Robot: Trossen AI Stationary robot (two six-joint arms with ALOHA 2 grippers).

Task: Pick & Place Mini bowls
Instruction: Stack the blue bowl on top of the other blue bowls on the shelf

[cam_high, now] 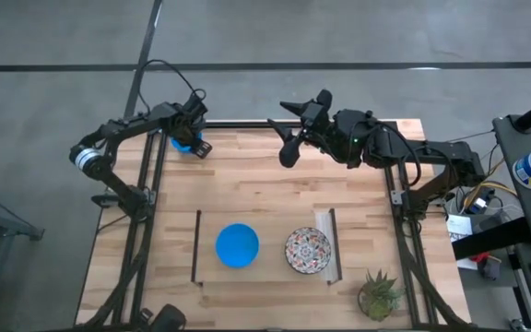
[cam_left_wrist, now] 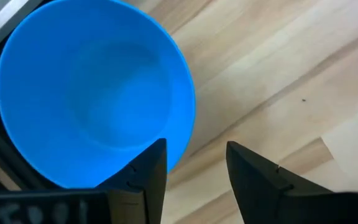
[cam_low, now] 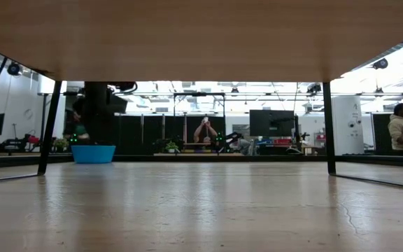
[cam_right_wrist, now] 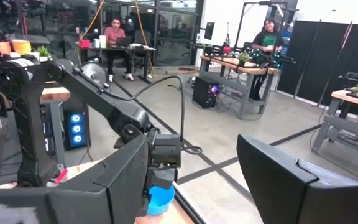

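One blue mini bowl (cam_high: 182, 143) sits upright on its base at the table's far left corner, seen also in the low view (cam_low: 93, 154) and large in the left wrist view (cam_left_wrist: 92, 93). My left gripper (cam_high: 193, 140) hovers over it, open (cam_left_wrist: 194, 149): one finger stands over the bowl's rim, the other over bare wood. A second blue bowl (cam_high: 237, 244) and a floral-patterned bowl (cam_high: 308, 250) rest side by side near the table's near edge. My right gripper (cam_high: 287, 129) is open at the far edge, pointing left, away from all bowls (cam_right_wrist: 191, 155). My left gripper comes at the far-left blue bowl from above, one finger (cam_left_wrist: 145, 177) overlapping the bowl's rim (cam_left_wrist: 182, 146) on the side toward the table's middle. Whether that finger touches the rim, I cannot tell. The bowl stands on the table.
Two dark upright rails (cam_high: 197, 244) (cam_high: 333, 244) flank the two near bowls. A small green plant (cam_high: 379, 295) stands at the near right corner. The table's middle (cam_high: 275, 189) is bare wood. People sit at desks in the room beyond.
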